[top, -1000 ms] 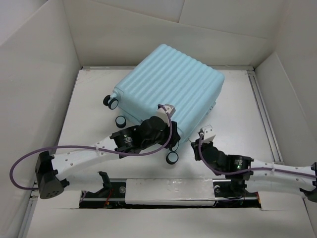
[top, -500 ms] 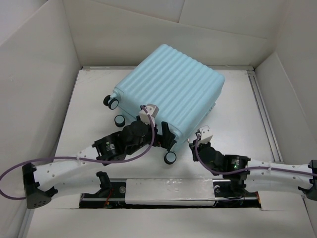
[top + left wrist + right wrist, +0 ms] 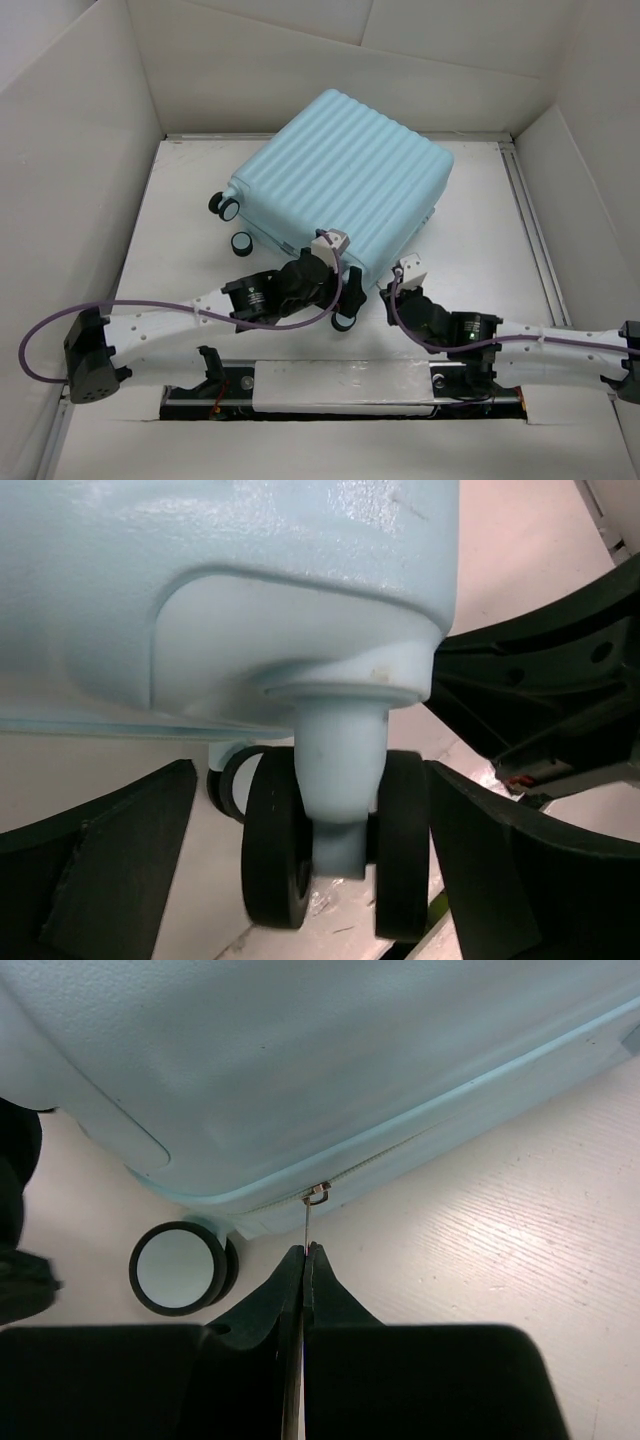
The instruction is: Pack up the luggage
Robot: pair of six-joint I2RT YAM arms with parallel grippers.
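Luggage [image 3: 340, 180]: closed, lying flat and askew, mid-tabletop [image 3: 480, 230] toward the far edge.
Left gripper [image 3: 315, 870]: just sprung wide, jaws flanking the near caster [image 3: 275, 850], not gripping.
Right gripper [image 3: 305, 1260]: clenched on zipper pull [image 3: 317, 1195].
Judgement: brace released, zipping pending.

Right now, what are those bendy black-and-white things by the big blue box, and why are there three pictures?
They are two robot arms. One camera looks down from above. The other two sit on the wrists, so they see close up. The box is a pale aqua ribbed hard-shell suitcase, lying closed on the white table. The left tool is open, with a black caster wheel between its fingers. The right tool is shut on the thin metal zipper pull.
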